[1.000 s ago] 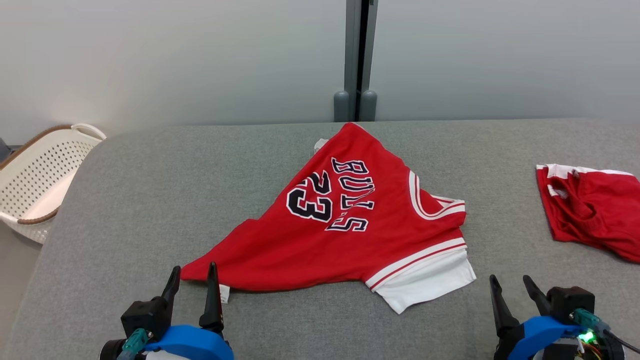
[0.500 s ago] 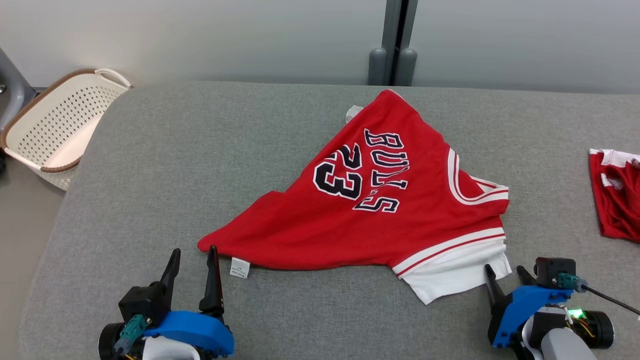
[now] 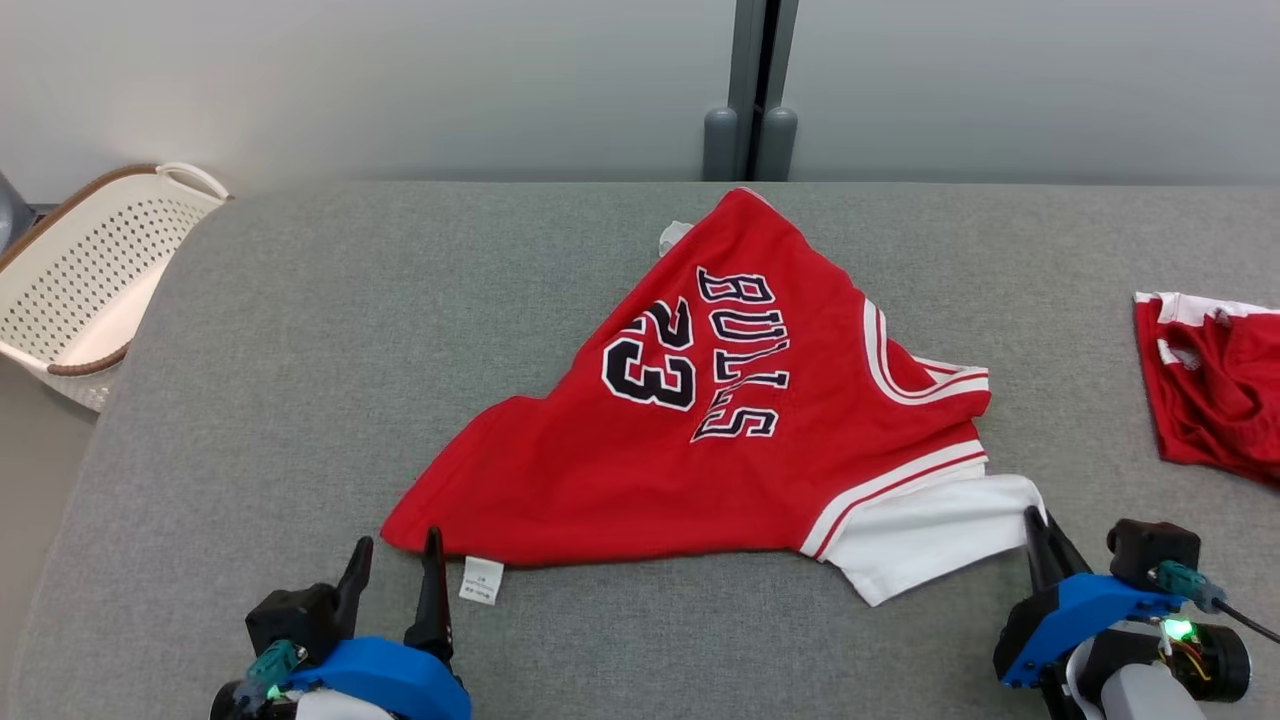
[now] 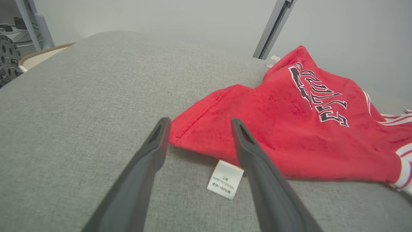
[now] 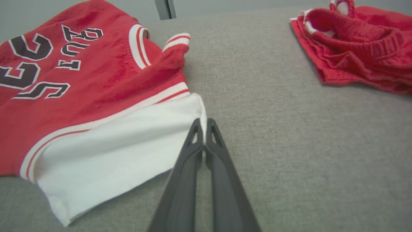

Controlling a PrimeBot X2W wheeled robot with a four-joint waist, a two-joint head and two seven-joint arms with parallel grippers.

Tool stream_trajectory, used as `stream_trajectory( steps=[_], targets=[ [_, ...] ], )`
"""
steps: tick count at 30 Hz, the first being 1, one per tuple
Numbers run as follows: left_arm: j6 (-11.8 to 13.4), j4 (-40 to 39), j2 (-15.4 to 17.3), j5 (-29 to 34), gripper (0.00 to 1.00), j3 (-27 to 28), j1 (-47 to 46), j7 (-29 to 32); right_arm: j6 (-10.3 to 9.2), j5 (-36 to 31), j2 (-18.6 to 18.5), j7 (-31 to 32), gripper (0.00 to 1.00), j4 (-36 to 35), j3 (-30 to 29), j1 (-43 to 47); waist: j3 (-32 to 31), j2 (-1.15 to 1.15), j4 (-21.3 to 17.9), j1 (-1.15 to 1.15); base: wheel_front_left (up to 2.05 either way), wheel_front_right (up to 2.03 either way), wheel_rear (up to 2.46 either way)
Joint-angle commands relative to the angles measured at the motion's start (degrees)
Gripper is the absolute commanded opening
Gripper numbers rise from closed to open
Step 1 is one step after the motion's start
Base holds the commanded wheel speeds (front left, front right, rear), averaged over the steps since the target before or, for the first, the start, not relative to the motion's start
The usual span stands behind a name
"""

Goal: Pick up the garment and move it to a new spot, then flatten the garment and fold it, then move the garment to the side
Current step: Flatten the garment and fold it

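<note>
On grey table [image 3: 300, 330], saw bare room left of Bulls jersey [image 3: 720, 440]. Spotted white basket [image 3: 80, 270] past left edge. Found right gripper [image 3: 1033, 515] pinching jersey's white corner, left gripper [image 3: 399, 540] spread apart.

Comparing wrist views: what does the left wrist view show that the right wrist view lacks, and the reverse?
Left wrist, not right: the open left gripper at the red hem corner of the jersey, a white care label, a basket rim. Right wrist, not left: the right gripper shut on the jersey's white sleeve edge, a second red garment. Both: the jersey's lettering and the grey surface.
</note>
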Motion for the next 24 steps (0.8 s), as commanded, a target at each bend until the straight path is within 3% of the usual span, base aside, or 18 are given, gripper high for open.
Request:
stream_trajectory(
  steps=[1, 12, 20, 22, 23, 24],
  targets=[
    [-0.21, 0.76, -0.25, -0.92, 1.00, -0.08, 0.39, 1.67, 0.01, 0.35, -0.15, -0.50, 0.00, -2.33, -0.60, 2.09, -0.31, -0.01, -0.69, 0.00, 0.00, 0.00, 0.00],
    [1.36, 6.40, -1.02, -7.27, 1.00, 1.52, -1.30, 9.38, 0.01, 4.60, -0.14, 3.97, 0.00, -19.02, 2.31, 9.94, 0.99, -0.01, -3.72, 0.00, 0.00, 0.00, 0.00],
    [1.03, 10.20, -1.21, -9.90, 1.00, 2.34, -3.94, 11.08, 0.01, 6.14, -0.15, 6.68, 0.00, -25.59, 4.07, 12.18, 1.67, -0.01, -4.39, 0.00, 0.00, 0.00, 0.00],
    [0.91, 11.31, -1.31, -10.59, 0.73, 2.38, -4.50, 11.23, 0.01, 6.10, -0.14, 7.19, 0.00, -26.77, 4.31, 12.63, 1.75, -0.01, -4.56, 0.00, 0.00, 0.00, 0.00],
    [0.50, 11.75, -1.34, -11.34, 0.49, 2.68, -4.81, 11.28, 0.01, 6.15, -0.14, 7.40, 0.00, -27.35, 4.41, 12.78, 1.78, -0.01, -4.64, 0.00, 0.00, 0.00, 0.00],
    [0.21, 12.13, -1.42, -12.14, 0.39, 2.96, -5.16, 11.19, 0.01, 6.20, -0.14, 7.47, 0.00, -27.84, 4.50, 12.91, 1.80, -0.01, -4.71, 0.00, 0.00, 0.00, 0.00]
  ],
)
